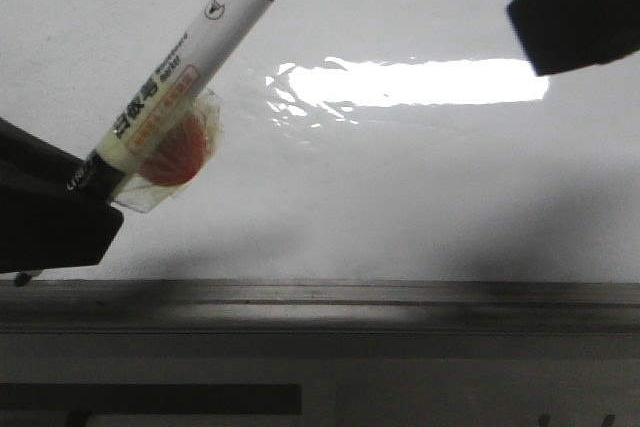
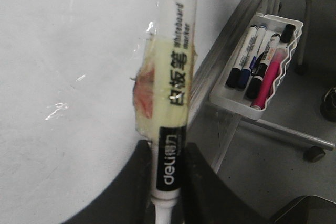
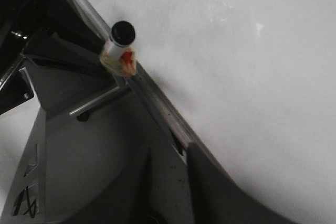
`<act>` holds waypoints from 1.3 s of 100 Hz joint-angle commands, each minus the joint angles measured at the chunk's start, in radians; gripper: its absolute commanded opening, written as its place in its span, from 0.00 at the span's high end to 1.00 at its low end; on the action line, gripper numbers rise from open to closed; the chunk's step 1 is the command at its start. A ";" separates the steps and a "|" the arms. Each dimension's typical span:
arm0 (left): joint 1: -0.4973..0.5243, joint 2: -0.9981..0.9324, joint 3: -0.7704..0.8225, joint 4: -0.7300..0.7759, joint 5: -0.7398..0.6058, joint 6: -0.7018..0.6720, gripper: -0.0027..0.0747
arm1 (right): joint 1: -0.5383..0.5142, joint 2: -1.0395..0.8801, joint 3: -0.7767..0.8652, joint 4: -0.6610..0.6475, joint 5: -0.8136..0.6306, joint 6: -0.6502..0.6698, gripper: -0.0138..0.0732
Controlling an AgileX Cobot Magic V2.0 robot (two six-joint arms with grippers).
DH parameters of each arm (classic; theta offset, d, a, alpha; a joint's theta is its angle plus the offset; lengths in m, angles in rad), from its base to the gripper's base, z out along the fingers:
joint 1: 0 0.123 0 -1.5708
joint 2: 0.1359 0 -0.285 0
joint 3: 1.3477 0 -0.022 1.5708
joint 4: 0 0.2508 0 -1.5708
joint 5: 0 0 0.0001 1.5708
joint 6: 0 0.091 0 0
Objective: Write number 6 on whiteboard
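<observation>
The whiteboard (image 1: 400,197) fills the front view, glossy white with a bright glare patch (image 1: 410,82) and a grey ledge (image 1: 320,302) along its near edge. No number 6 shows on it. My left gripper (image 1: 85,185) at the lower left is shut on a white whiteboard marker (image 1: 185,67) that slants up to the right, black end uppermost. Clear tape over an orange-red patch (image 1: 178,152) wraps its middle. The left wrist view shows the fingers (image 2: 131,182) clamping the marker (image 2: 176,77). My right gripper (image 1: 575,12) hangs at the upper right; in its wrist view (image 3: 168,153) it is open and empty.
A white tray (image 2: 231,100) with several spare markers hangs below the board's ledge (image 2: 231,51), over a grey floor with a stand's legs and a caster. The right wrist view shows the ledge (image 3: 157,108) and the marker end-on (image 3: 122,35).
</observation>
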 commanded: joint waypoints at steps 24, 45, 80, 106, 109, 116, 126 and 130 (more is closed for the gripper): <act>-0.090 -0.011 -0.035 0.165 -0.112 0.000 0.99 | 0.109 0.149 -0.114 0.085 -0.068 -0.029 0.48; -0.096 -0.011 -0.035 0.165 -0.117 0.000 0.99 | 0.215 0.223 -0.157 0.085 -0.119 -0.029 0.48; -0.096 -0.011 -0.035 0.165 -0.116 0.000 0.99 | 0.274 0.245 -0.171 0.095 -0.178 -0.029 0.48; -0.096 -0.011 -0.035 0.165 -0.116 0.000 0.99 | 0.274 0.264 -0.171 0.128 -0.168 -0.029 0.52; -0.096 -0.011 -0.035 0.165 -0.116 0.000 0.99 | 0.274 0.266 -0.171 0.130 -0.165 -0.029 0.57; -0.096 -0.011 -0.035 0.165 -0.116 0.000 0.99 | 0.274 0.279 -0.171 0.130 -0.155 -0.029 0.68; -0.096 -0.011 -0.035 0.165 -0.116 0.000 0.99 | 0.274 0.286 -0.171 0.140 -0.156 -0.029 0.87; -0.096 -0.011 -0.035 0.165 -0.116 0.000 0.99 | 0.274 0.286 -0.171 0.147 -0.161 -0.029 0.92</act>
